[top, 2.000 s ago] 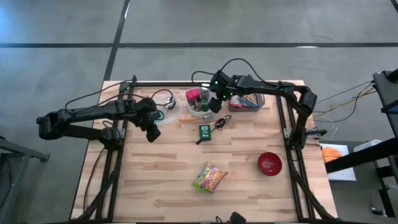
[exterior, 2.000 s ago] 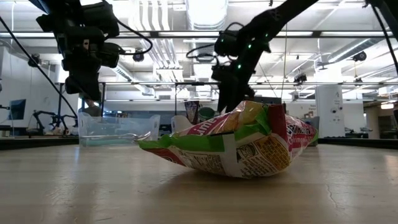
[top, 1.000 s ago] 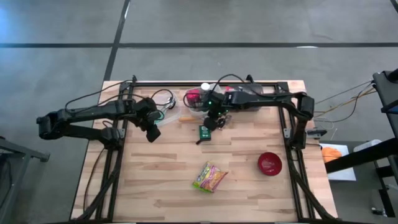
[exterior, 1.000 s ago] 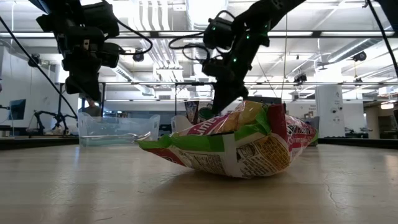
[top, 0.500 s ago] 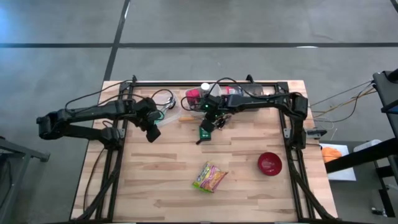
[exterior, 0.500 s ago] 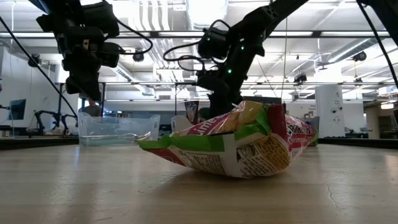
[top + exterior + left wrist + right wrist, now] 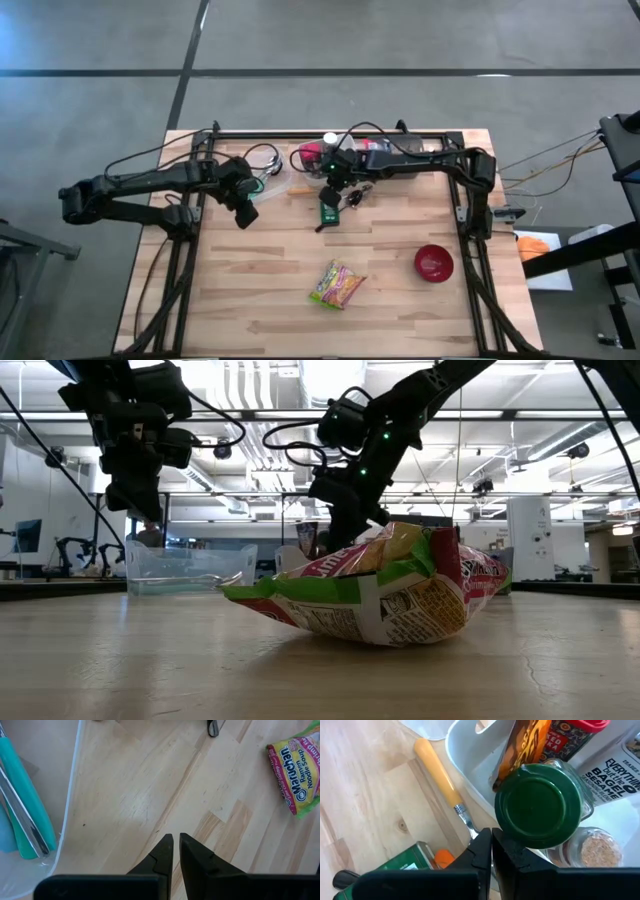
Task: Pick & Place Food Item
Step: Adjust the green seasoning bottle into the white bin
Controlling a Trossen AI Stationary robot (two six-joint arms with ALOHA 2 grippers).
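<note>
The ramen packet lies flat on the wooden table, at about six o'clock from the table's middle in the high view, its long axis running roughly from eight o'clock to two o'clock. In the left wrist view its pink, yellow and green wrapper reads "Maruchan Ramen Noodle Soup". Nothing lies on it or against it. A red bowl sits well apart at its three o'clock. Toward twelve o'clock from the packet lies a small green tin, with a yellow-handled utensil just beside it, and behind those a white bin crowded with jars. One jar has a green lid, another reads "Everything but the Bagel Sesame", and a brown packet stands upright among them. The right gripper hangs over the near rim of that bin, above the tin, its fingers pressed together on nothing. The left gripper hovers over bare wood at about ten o'clock from the packet, well clear of it, its fingers nearly touching with only a thin slit between them and nothing held. Beside it sits a clear tray holding teal-handled cutlery. From table height the packet fills the foreground, its crumpled wrapper hiding the lower part of the right arm behind.
</note>
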